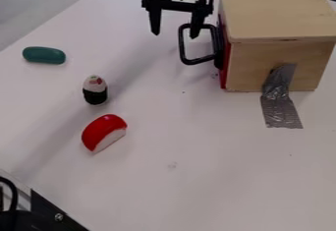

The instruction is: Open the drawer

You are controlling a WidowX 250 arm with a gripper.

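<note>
Three of one kind, one of each other

Small loose objects number three, all in the left half of the frame: one green oblong piece; one black-and-white rounded piece; one red-and-white piece. At the upper right there is one wooden box; one red drawer front; one black handle; one strip of silver tape; at the top, one gripper; at the lower left edge, one black cable.

So it's a white table with a wooden drawer box on it, silver tape running off the box's side onto the table, plus a green oblong thing, a little black-and-white toy and a red-and-white piece kinda near it
</note>
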